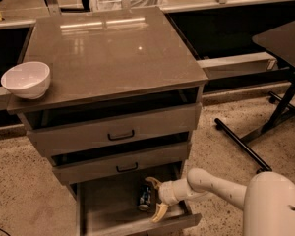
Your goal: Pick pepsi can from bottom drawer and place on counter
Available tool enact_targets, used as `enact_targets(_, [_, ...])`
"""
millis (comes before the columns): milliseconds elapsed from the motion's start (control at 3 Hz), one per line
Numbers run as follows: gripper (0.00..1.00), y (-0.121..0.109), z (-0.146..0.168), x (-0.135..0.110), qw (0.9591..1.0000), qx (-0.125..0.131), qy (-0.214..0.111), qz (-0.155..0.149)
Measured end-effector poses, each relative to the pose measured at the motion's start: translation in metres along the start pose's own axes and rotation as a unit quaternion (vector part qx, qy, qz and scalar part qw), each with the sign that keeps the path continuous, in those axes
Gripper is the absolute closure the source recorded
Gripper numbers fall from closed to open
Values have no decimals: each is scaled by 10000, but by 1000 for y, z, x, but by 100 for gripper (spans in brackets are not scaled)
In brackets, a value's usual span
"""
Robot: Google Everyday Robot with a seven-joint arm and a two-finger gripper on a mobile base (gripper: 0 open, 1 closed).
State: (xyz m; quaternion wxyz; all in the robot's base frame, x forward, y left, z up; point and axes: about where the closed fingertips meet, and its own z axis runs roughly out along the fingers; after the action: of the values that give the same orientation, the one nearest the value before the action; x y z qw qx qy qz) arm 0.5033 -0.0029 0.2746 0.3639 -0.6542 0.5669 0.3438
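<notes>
End effector (153,199): I see it low inside the bottom drawer (107,206), its two pale fingers (160,212) spread apart, one toward the back of the drawer and one toward the front. The pepsi can (144,198) stands on the drawer floor at the fingertips, partly between them; I cannot tell whether either finger touches it (its markings are too small for me to read). The white arm (212,185) enters from the right over the drawer's side wall. Above are two drawer fronts (119,132) with black bar handles, then the glossy counter (113,53), carrying a white bowl (27,79) at its left edge.
</notes>
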Motion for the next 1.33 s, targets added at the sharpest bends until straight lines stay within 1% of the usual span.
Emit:
enact_targets(333, [0,-2,4,6,9999,91,75,41])
enact_targets(667, [0,-10,11,12,9987,263,418,91])
enact_targets(1000, [0,-23,24,37,9951,407,855,268])
enact_targets(1333, [0,-31,38,60,9937,422,959,397])
